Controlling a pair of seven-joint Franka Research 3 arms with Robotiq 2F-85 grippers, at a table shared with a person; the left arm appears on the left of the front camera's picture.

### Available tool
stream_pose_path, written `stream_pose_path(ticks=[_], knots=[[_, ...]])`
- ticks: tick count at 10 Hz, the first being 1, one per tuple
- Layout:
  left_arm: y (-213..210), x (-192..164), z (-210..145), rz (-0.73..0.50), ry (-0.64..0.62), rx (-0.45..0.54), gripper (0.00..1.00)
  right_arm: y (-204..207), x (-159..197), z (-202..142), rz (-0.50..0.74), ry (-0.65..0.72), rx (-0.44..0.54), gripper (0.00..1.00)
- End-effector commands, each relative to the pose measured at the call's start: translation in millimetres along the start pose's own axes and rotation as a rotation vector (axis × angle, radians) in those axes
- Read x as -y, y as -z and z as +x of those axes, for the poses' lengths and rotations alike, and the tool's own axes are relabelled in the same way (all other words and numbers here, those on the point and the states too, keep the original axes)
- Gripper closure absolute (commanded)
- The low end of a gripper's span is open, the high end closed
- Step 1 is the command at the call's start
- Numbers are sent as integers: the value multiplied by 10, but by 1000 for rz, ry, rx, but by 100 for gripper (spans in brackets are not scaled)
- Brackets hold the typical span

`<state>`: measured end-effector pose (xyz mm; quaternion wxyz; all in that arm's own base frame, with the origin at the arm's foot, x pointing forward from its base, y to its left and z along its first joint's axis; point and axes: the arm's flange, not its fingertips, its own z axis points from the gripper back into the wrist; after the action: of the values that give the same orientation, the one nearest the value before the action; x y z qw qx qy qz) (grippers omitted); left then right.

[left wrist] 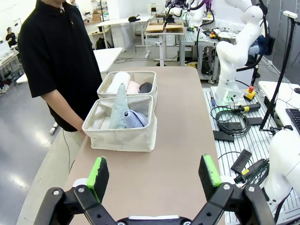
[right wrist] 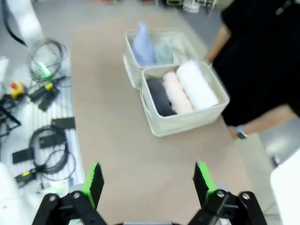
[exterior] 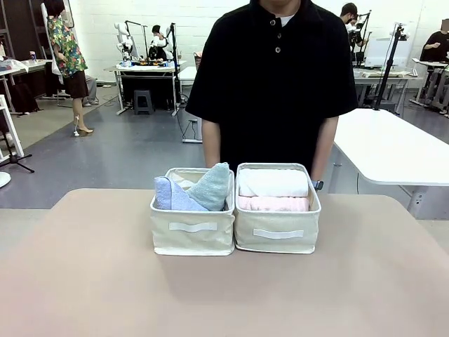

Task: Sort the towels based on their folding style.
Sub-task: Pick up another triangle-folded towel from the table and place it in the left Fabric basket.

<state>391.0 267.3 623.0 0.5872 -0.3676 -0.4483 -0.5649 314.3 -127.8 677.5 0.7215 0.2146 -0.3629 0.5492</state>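
Two cream bins sit side by side on the tabletop (exterior: 84,281) before a person in black. The left bin (exterior: 192,232) holds the cone-folded lavender-blue towel (exterior: 168,195) and pale teal towel (exterior: 210,186); the right bin (exterior: 277,235) holds the rolled white towel (exterior: 273,182), pink towel (exterior: 273,203) and dark grey towel (right wrist: 159,96). The left gripper (left wrist: 154,173) and right gripper (right wrist: 147,180) hover over bare tabletop, jaws wide and empty.

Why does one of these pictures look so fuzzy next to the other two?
The right wrist view is soft and smeared beyond the gripper: the rolled towels lack crisp edges, while the green pads stay fairly sharp. The front view is sharp and evenly lit, with soft shadows under the bins. The left wrist view is sharp too, though its wide lens bends the table edges.
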Motion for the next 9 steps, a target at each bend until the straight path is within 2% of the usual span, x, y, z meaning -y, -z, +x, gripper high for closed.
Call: stream_pose_path(ticks=[1,3,5,6,7,8,9], knots=[[9,27,11,0,9,4,0,-99,298,-251,40,122,127,0],[9,27,11,0,9,4,0,-400,370,-573,38,96,227,0],[9,27,11,0,9,4,0,-618,384,-775,29,58,258,0],[9,27,11,0,9,4,0,-686,383,-856,65,9,275,0],[9,27,11,0,9,4,0,-736,411,-915,83,16,300,0],[9,27,11,0,9,4,0,-622,320,-810,29,62,256,0],[9,27,11,0,9,4,0,-622,320,-810,29,62,256,0]])
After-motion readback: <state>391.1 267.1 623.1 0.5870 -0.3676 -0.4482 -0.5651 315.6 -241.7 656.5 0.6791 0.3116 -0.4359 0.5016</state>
